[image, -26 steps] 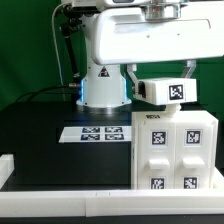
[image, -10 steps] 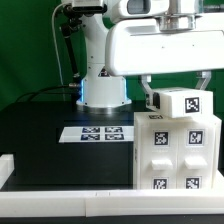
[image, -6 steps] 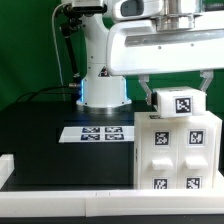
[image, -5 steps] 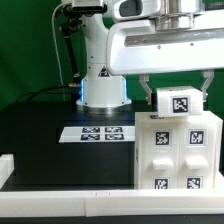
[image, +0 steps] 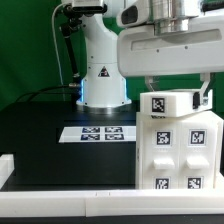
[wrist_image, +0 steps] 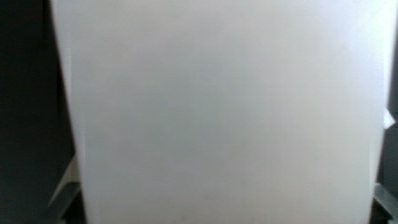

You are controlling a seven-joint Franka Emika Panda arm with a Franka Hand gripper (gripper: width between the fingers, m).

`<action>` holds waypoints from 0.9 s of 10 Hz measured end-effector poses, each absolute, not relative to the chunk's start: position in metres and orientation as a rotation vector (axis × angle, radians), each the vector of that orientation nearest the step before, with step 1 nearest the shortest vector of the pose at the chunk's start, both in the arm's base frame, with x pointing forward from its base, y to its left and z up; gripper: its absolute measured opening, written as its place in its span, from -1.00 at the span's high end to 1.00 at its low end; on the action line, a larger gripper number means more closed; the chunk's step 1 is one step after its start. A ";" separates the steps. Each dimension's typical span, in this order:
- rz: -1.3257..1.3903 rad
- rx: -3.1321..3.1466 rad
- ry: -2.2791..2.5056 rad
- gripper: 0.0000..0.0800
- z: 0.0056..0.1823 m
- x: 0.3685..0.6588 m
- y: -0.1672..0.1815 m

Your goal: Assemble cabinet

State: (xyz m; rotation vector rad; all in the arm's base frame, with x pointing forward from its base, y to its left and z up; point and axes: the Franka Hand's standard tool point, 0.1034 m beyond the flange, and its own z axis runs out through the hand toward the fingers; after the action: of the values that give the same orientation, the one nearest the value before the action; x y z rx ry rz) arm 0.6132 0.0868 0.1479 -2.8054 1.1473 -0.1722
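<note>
The white cabinet body (image: pixel 180 152) stands at the exterior view's right, with several square tags on its front. My gripper (image: pixel 178 94) is directly above it, shut on a white cabinet part (image: pixel 172 103) that bears one tag. One finger shows on each side of the part. The part sits level at the top of the body; I cannot tell whether it rests on it. In the wrist view the part's plain white face (wrist_image: pixel 222 110) fills nearly the whole picture and hides what lies beneath.
The marker board (image: pixel 98 132) lies on the black table left of the cabinet. The arm's base (image: pixel 100 85) stands behind it. A white rail (image: pixel 60 177) runs along the table's front edge and left side.
The gripper has carried the white part to the exterior view's right and down, staying over the cabinet's top. The tag now faces further left.
</note>
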 end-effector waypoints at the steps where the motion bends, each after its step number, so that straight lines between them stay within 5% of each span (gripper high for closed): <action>1: -0.162 -2.740 1.291 -0.37 0.146 0.613 0.087; 8: -0.057 -2.345 1.880 -0.37 0.146 0.611 0.085; 9: -0.058 -2.362 1.859 -0.80 0.146 0.611 0.085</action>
State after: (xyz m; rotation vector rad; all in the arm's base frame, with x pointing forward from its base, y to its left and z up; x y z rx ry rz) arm 0.6106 0.0854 0.1457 -2.3623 1.8586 -0.0584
